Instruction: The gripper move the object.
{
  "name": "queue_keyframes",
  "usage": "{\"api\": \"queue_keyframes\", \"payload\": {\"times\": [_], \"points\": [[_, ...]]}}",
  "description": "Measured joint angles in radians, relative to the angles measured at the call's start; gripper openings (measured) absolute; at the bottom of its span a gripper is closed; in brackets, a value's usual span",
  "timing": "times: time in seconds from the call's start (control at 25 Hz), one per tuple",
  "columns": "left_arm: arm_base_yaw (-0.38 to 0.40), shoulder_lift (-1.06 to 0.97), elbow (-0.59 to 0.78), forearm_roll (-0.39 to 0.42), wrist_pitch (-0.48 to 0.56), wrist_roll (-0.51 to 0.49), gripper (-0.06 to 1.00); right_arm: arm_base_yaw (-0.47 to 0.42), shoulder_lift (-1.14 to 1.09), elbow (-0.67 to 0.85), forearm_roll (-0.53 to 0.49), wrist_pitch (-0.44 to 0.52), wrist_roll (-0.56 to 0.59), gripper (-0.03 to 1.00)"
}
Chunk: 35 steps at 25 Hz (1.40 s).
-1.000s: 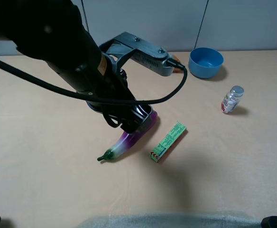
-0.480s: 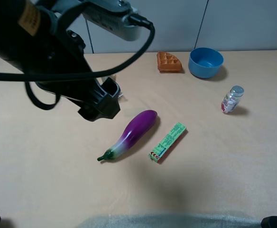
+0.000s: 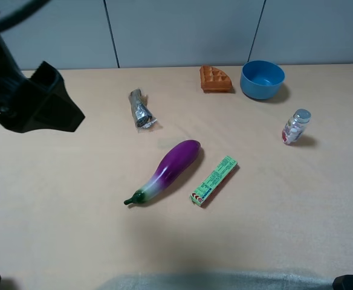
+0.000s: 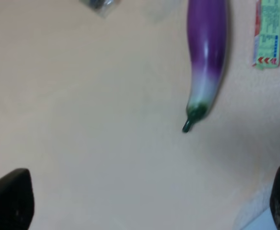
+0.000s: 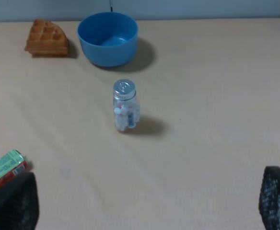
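Left gripper point(image 3: 40, 106) hangs wide and empty, well apart from the eggplant point(image 3: 167, 169) on the worktop point(image 3: 273, 217); next probably a further retreat.

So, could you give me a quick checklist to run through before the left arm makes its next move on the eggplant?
1. Eggplant free of any grip: ok, it lies alone on the table.
2. Left gripper open: ok, fingertips sit at opposite edges of the wrist view with nothing between them.
3. Left gripper clear of the eggplant: ok, it is raised off to the side.
4. Room beside the eggplant: cannot tell; the green box lies close alongside with a narrow gap.
5. Silver wrapper out of the way: ok, apart from the eggplant.
6. Right gripper clear: ok, open, well away from the small bottle and the eggplant.
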Motion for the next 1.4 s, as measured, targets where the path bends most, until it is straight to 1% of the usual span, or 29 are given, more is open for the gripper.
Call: {"api": "queue_keyframes", "payload": {"times": [0.28, 0.4, 0.6, 0.8, 0.96, 1.16, 1.4], "points": [[0.022, -0.112, 0.000, 0.009, 0.125, 0.000, 0.99, 0.000, 0.000, 0.000, 0.000, 0.000, 0.000, 0.69], [0.022, -0.163, 0.000, 0.030, 0.141, 0.000, 0.99, 0.000, 0.000, 0.000, 0.000, 0.000, 0.000, 0.69], [0.022, -0.242, 0.000, 0.106, 0.142, -0.001, 0.99, 0.000, 0.000, 0.000, 0.000, 0.000, 0.000, 0.69], [0.029, -0.276, 0.001, 0.190, 0.142, -0.003, 0.99, 0.000, 0.000, 0.000, 0.000, 0.001, 0.000, 0.69], [0.116, -0.278, 0.018, 0.195, 0.142, -0.002, 0.99, 0.000, 0.000, 0.000, 0.001, 0.001, 0.000, 0.69], [0.248, -0.278, 0.059, 0.146, 0.142, 0.018, 0.99, 0.000, 0.000, 0.000, 0.001, 0.001, 0.000, 0.69], [0.335, -0.286, 0.115, 0.137, 0.141, 0.053, 0.99, 0.000, 0.000, 0.000, 0.001, 0.001, 0.000, 0.69]]}}
